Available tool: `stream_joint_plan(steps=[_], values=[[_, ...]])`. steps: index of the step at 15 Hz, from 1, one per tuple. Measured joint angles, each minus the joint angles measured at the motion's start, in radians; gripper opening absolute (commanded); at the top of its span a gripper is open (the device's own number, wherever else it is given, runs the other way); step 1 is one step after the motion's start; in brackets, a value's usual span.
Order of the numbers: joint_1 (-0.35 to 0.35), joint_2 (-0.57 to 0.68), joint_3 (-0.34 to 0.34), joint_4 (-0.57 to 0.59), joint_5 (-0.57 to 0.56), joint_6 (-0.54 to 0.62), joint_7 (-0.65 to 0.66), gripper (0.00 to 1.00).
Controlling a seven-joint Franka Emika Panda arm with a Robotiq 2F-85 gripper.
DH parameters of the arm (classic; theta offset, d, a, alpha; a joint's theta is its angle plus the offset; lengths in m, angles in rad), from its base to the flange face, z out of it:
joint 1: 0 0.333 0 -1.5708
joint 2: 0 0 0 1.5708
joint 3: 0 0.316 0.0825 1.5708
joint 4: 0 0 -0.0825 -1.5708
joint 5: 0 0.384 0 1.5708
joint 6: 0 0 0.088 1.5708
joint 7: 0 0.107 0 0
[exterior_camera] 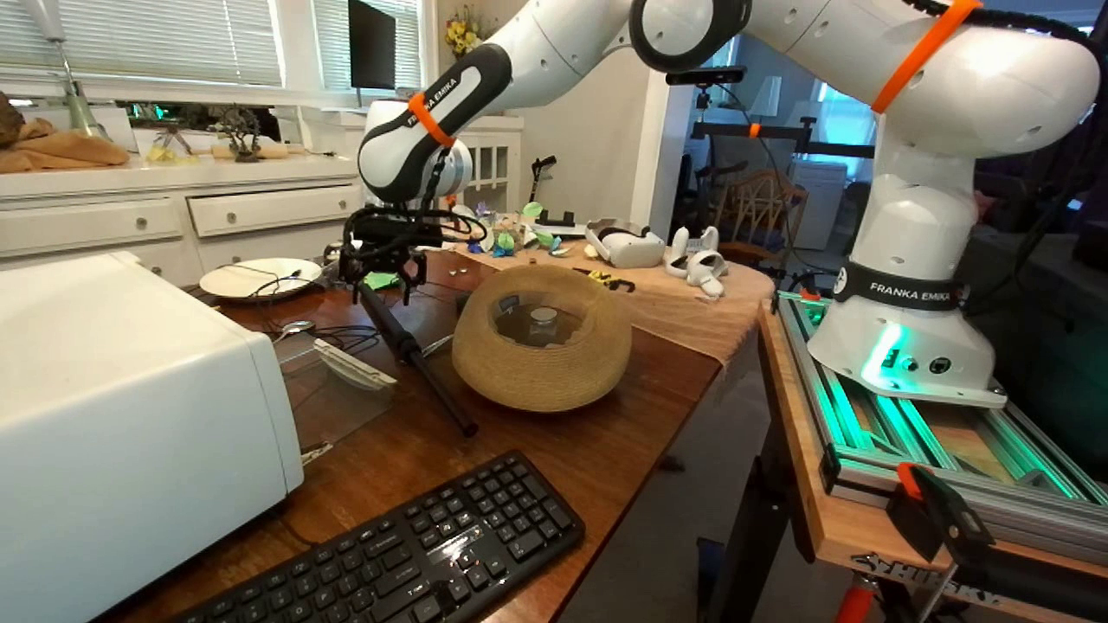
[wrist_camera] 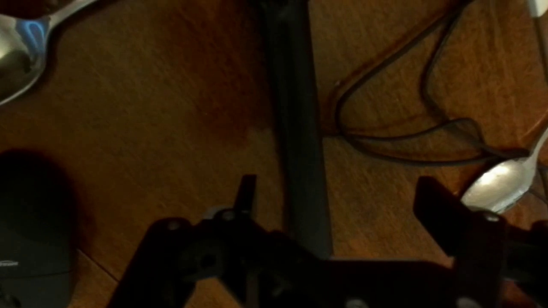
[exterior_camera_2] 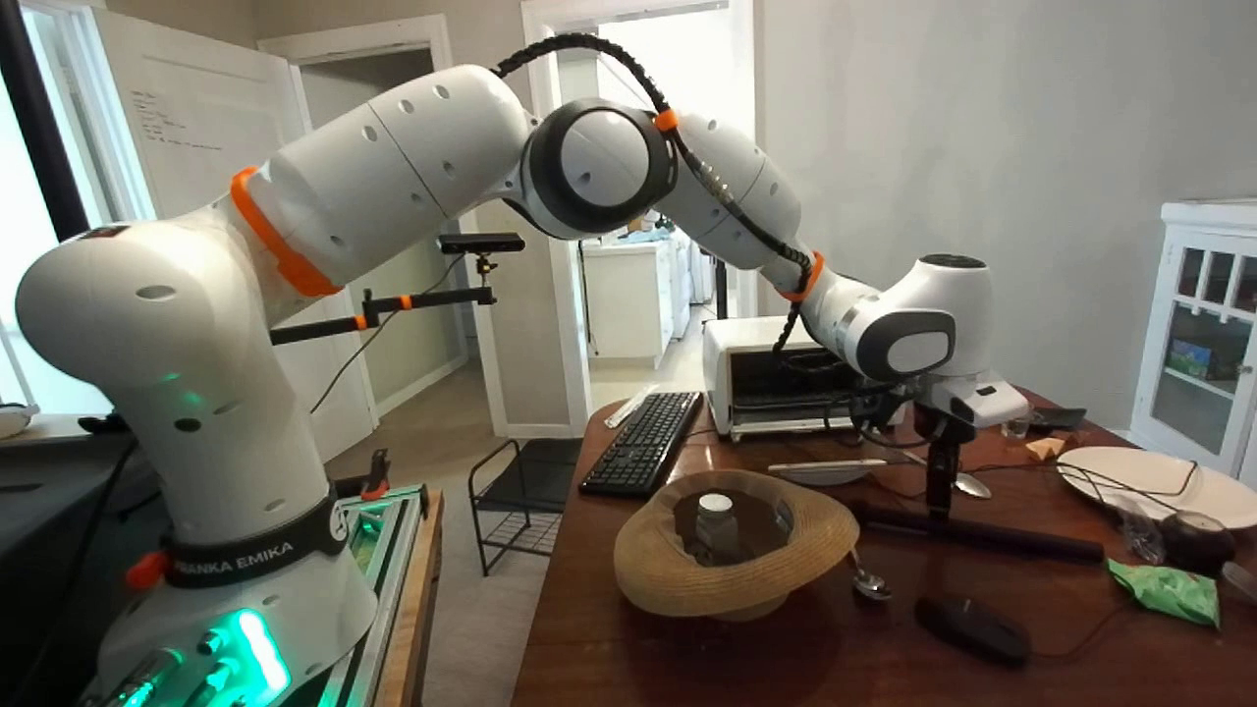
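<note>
Here's the end effector [wrist_camera: 336, 182], jaws wide apart, straddling a black rod [wrist_camera: 299, 128] on the desk [exterior_camera_2: 609, 648]! Mouse [wrist_camera: 36, 222], spoon [wrist_camera: 21, 51] and straw hat [exterior_camera: 541, 372] crowd one side; looping cable [wrist_camera: 411, 162] and another spoon [wrist_camera: 498, 186] lie opposite.

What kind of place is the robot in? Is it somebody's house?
Probably yes: it looks like a room in a home, maybe a dining room. You can see window blinds, white drawers built along the wall, and a polished wooden table.
</note>
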Motion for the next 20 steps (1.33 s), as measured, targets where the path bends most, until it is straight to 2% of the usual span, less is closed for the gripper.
stream_joint_plan(steps=[11, 12, 13, 14, 15, 16, 20], values=[[-0.039, 0.188, 0.021, 0.300, -0.017, -0.206, 0.000, 1.00], [-0.043, 0.201, 0.022, 0.316, -0.018, -0.213, 0.000, 0.97], [-0.046, 0.212, 0.022, 0.330, -0.019, -0.220, 0.000, 0.80], [-0.050, 0.222, 0.023, 0.343, -0.021, -0.226, 0.000, 0.72], [-0.053, 0.232, 0.023, 0.356, -0.022, -0.231, 0.000, 0.70], [-0.056, 0.240, 0.024, 0.367, -0.023, -0.236, 0.000, 0.64], [-0.064, 0.256, 0.024, 0.412, -0.036, -0.280, 0.000, 0.31]])
